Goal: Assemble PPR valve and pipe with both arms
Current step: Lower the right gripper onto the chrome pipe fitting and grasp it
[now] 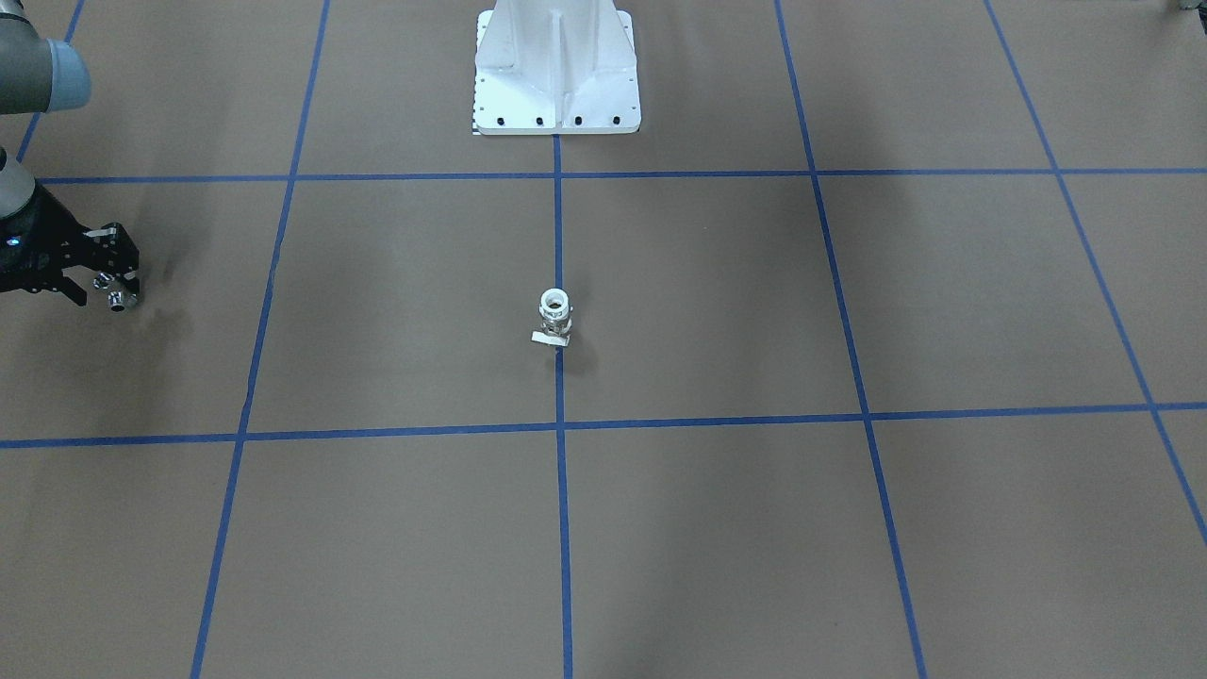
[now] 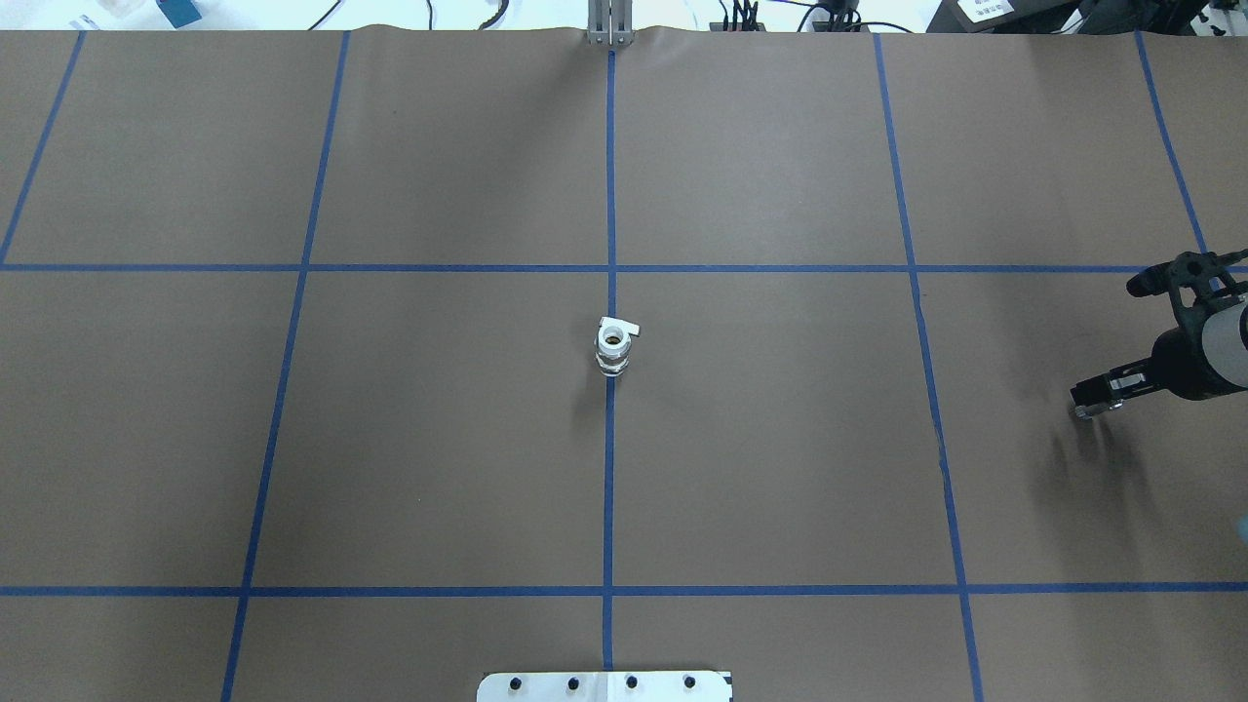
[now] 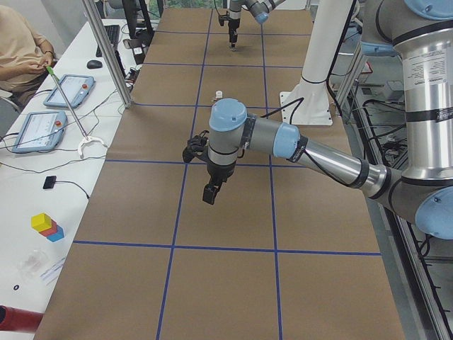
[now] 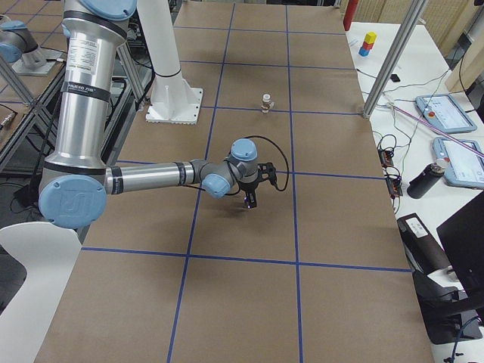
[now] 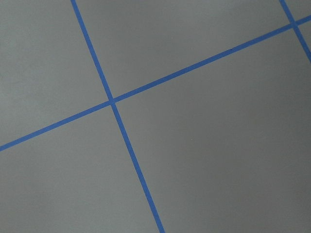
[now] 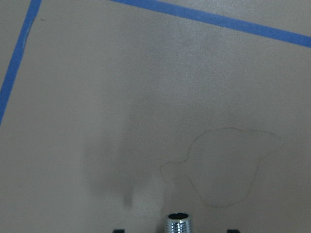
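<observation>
Jaws on the right arm [image 2: 1199, 361] are closing on the pipe [image 1: 118, 300], just above the counter [image 2: 439, 439] with a soft shadow underneath. In the right wrist view the pipe [image 6: 178, 224] sits midway between the two black fingertips [image 6: 119, 230]. Its threaded open end points sideways along the counter, so its visible axis runs across the jaws' own reach; the rest of its body is hidden there. Left arm [image 3: 283, 142]: its jaws hang tips-down above the counter and show only in the left side view, so I cannot tell whether they are apart or together. The left wrist view gives only bare counter and a crossing of blue tape [image 5: 112, 102]. PPR valve [image 2: 613, 348] stands upright on the centre tape line, long axis vertical, white ring end up with its round mouth open to the overhead camera. The flat handle tab [image 2: 621, 327] lies level at its far side from the robot. Relative to the right jaws the valve [image 1: 554, 318] is well apart, toward the robot's left. Seen along the counter, the valve [image 3: 219, 94] lies between the two sets of jaws, touching neither.
</observation>
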### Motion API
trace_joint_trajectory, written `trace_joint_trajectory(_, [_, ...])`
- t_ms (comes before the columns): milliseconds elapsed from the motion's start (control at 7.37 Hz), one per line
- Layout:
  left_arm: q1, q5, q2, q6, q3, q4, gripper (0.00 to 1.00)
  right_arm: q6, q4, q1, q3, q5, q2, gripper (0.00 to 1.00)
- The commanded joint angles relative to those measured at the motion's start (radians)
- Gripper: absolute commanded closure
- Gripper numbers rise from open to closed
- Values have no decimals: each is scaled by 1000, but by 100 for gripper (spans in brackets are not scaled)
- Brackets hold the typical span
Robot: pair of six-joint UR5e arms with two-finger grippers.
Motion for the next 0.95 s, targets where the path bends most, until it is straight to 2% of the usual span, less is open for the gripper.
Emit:
trace_joint_trajectory(0, [-1,0,0,0,-1,0,0,0,0,-4,-1,-1,-6,38])
trace_joint_trajectory(136, [-1,0,0,0,-1,0,0,1,0,-4,-1,-1,-6,74])
trace_joint_trajectory(271, [-1,0,0,0,-1,0,0,1,0,-4,1,-1,-6,100])
trace_joint_trajectory(678, [-1,0,0,-5,2,0,0,3,2,-1,30,11,-6,100])
trace_joint_trajectory(814, [-1,-2,0,-6,7,2,0,8,-9,-1,66,14,-3,100])
